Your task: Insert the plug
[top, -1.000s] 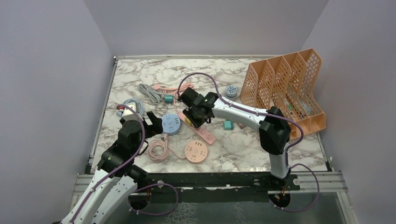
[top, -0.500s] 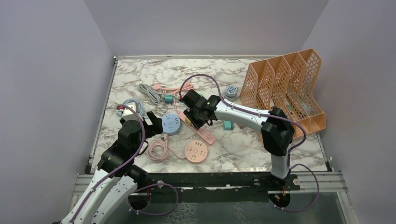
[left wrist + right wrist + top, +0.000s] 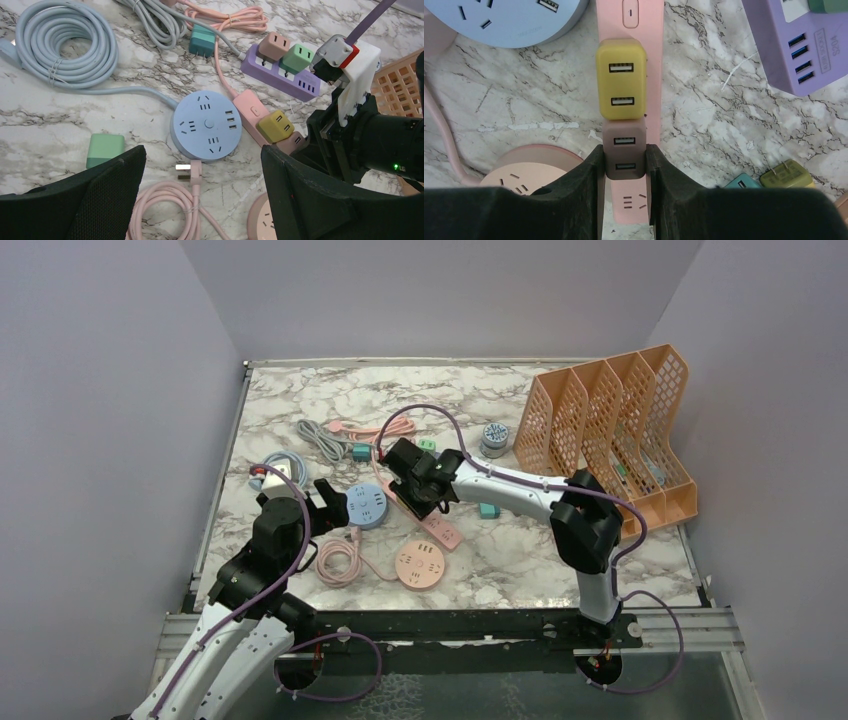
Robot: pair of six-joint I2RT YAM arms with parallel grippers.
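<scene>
My right gripper (image 3: 624,165) is shut on a brown USB plug adapter (image 3: 624,152), holding it by its two sides on the pink power strip (image 3: 634,205), directly below a yellow adapter (image 3: 622,80) seated on the same strip. One free socket of the strip shows between my fingers. In the top view the right gripper (image 3: 415,495) hangs over the strip (image 3: 447,533). My left gripper (image 3: 200,160) is open and empty above a loose pink cable plug (image 3: 192,170), next to a round blue socket (image 3: 207,125).
A purple strip (image 3: 280,72) carries a pink and a green adapter. A round pink socket (image 3: 420,564) lies near the front. A grey cable coil (image 3: 65,45), a loose green adapter (image 3: 105,149), a teal adapter (image 3: 489,509) and an orange file rack (image 3: 610,430) surround the work area.
My right gripper has stayed almost in place at the pink strip, with the brown adapter in it. The left arm has not moved.
</scene>
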